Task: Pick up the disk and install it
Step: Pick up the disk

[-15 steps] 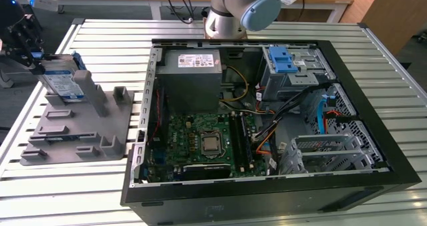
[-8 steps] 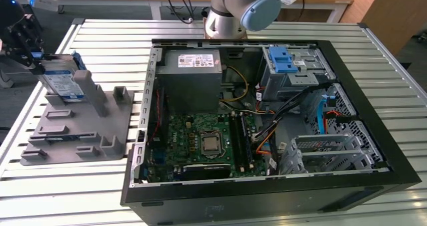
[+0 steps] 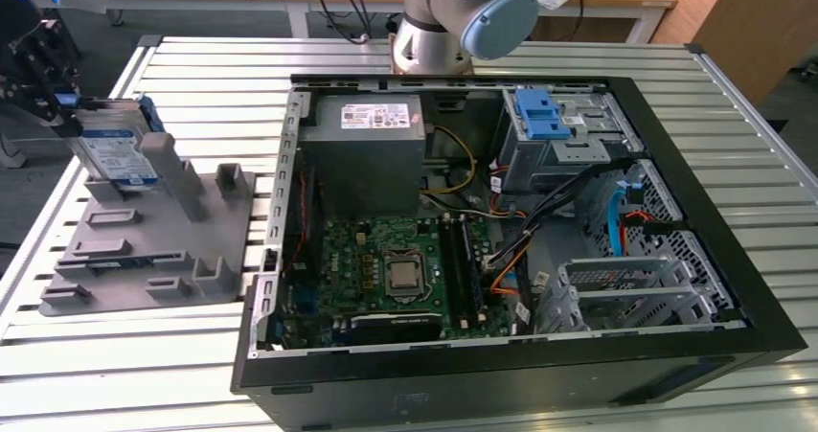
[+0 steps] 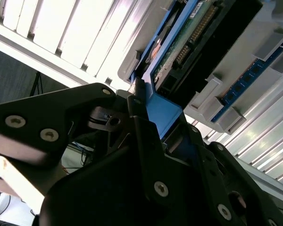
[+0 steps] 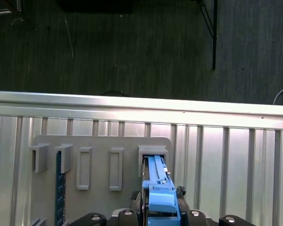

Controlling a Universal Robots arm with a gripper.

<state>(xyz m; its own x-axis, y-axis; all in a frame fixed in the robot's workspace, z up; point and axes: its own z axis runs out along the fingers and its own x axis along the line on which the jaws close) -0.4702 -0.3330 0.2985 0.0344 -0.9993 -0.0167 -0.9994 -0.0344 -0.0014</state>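
Disk [image 3: 118, 149] apparently between the fingers [image 4: 144, 146]

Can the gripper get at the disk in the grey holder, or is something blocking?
Probably yes. The gripper is at the disk, which stands upright in the grey holder. In the second wrist view its fingers flank the disk's blue end and seem closed on it. Nothing lies between them.
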